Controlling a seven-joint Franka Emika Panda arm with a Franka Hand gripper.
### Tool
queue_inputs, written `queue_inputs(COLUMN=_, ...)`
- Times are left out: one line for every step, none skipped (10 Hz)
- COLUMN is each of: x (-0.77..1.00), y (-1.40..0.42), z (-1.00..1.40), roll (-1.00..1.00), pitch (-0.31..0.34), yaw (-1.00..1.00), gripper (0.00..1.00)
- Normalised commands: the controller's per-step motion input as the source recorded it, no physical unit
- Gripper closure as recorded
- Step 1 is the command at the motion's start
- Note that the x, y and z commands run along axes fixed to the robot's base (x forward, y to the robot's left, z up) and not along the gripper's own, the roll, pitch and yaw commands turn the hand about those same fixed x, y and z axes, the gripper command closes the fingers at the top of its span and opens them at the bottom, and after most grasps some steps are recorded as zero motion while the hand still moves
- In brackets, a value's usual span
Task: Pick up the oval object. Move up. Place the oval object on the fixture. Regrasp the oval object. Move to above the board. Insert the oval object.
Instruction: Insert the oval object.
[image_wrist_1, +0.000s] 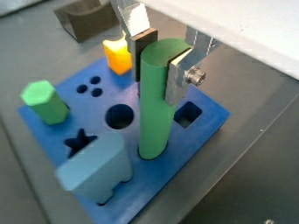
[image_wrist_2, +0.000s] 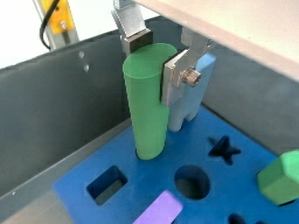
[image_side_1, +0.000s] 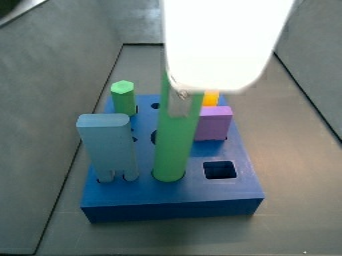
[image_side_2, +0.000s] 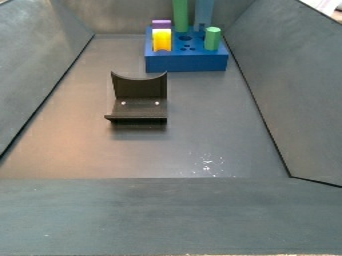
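Note:
The oval object (image_wrist_1: 152, 105), a long light-green rod, stands upright on the blue board (image_wrist_1: 176, 175), and its lower end appears to sit in a hole. My gripper (image_wrist_1: 160, 66) is shut on the rod's upper end, a dark pad on one side and a silver finger (image_wrist_2: 177, 80) on the other. The rod (image_wrist_2: 146, 105) shows the same grip in both wrist views. In a side view the rod (image_side_1: 171, 140) rises from the board (image_side_1: 174, 200) up to the white housing of the gripper. The dark fixture (image_side_2: 138, 100) stands empty on the floor, well apart from the board (image_side_2: 187, 58).
On the board stand a light-blue block (image_side_1: 104, 145), a green hexagonal peg (image_side_1: 123, 96), a yellow peg (image_wrist_1: 117, 55) and a purple block (image_side_1: 214, 122). Round (image_wrist_1: 119, 115), square (image_side_1: 221, 170) and star (image_wrist_1: 79, 138) holes are open. Grey walls (image_side_2: 40, 70) enclose the floor.

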Motion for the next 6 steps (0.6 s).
queue_inputs(x=0.57, y=-0.03, z=-0.38, roll=0.00, pitch=-0.059, yaw=-0.03, gripper=1.00)
queue_inputs(x=0.45, y=-0.06, z=-0.48, roll=0.00, pitch=-0.054, yaw=-0.11, gripper=1.00)
queue_inputs(x=0.18, y=-0.15, z=-0.65, roll=0.08, pitch=-0.014, yaw=-0.21, gripper=1.00)
queue_inputs(x=0.00, y=0.00, z=0.00, roll=0.02, pitch=0.000, yaw=0.00, gripper=1.00)
queue_inputs(x=0.00, y=0.00, z=0.00, roll=0.01, pitch=0.000, yaw=0.00, gripper=1.00)
queue_inputs(x=0.00, y=0.00, z=0.00, roll=0.00, pitch=0.000, yaw=0.00, gripper=1.00)
